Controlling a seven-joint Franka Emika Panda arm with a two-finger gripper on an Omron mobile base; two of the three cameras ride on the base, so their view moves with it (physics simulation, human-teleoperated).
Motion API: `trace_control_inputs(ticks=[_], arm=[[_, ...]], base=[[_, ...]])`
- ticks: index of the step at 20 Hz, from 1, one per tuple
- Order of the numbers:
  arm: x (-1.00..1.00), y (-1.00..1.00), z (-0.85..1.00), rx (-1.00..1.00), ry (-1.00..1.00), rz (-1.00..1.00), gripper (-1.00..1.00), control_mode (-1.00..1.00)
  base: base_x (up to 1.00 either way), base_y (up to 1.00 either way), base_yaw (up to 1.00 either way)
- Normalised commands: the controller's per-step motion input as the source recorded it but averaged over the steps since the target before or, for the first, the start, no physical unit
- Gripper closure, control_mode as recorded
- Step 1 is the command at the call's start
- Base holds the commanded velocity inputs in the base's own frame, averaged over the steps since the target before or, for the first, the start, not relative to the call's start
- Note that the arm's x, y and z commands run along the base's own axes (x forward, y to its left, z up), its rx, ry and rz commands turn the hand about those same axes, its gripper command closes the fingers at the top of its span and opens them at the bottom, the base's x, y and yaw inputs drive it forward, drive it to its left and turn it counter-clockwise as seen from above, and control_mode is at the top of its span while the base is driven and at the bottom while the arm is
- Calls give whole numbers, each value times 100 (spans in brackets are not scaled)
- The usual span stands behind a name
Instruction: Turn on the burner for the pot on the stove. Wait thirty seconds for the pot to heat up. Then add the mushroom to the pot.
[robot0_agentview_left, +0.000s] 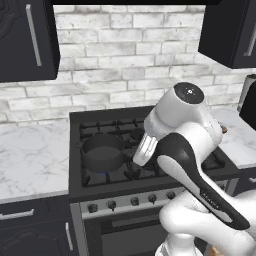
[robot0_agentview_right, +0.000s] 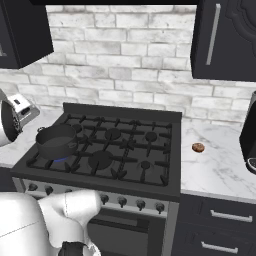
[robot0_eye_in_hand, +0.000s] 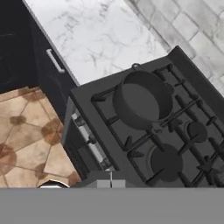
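- White arm (robot0_agentview_left: 200, 165) fills the lower right of the left base view, its upper links bent over the stove's front right.
- Fingers (robot0_eye_in_hand: 110, 180): in the hand view they show at the bottom edge as a narrow pair with no gap between them, pressed together and gripping nothing.
- Stove (robot0_agentview_right: 150, 172): wide black gas range with cast-iron grates, set between two stretches of white marble table (robot0_agentview_left: 30, 155). A row of small dark knobs (robot0_agentview_right: 122, 201) runs along its silvery front strip.
- Pot (robot0_agentview_right: 56, 141): dark grey, low and round, upright on the stove's front left grate; seen too in the left base view (robot0_agentview_left: 102, 152) and the hand view (robot0_eye_in_hand: 142, 99). Its inside looks empty.
- Burner (robot0_agentview_right: 61, 159): under the pot, with a small blue flame showing at the pot's front edge in both base views (robot0_agentview_left: 105, 173).
- Mushroom (robot0_agentview_right: 198, 147): small brown rounded lump lying on the table just right of the stove, well apart from the pot, with the whole cooktop between them.
- Other burners (robot0_agentview_right: 100, 160) are black with no flame.
- Dark appliance (robot0_agentview_right: 248, 135) stands on the table at the far right, beyond the mushroom.
- Grey-white brick wall (robot0_agentview_right: 125, 65) runs behind, with black upper cabinets (robot0_agentview_right: 225, 40) at both sides.
- Hand view looks down at a tilt over the pot, the stove front and a brown tiled floor (robot0_eye_in_hand: 26, 140).
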Motion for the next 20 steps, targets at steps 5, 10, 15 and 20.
trace_control_inputs(ticks=[5,10,15,20], arm=[[-4,-35,-2,5,-1,-9,100,-100],[-4,-63,-8,2,-10,-22,100,-100],[0,-69,-4,3,-8,-29,-100,-100],[0,-73,5,15,2,-26,-100,-100]], base=[[0,0,0],[0,0,0],[0,0,0],[0,0,0]])
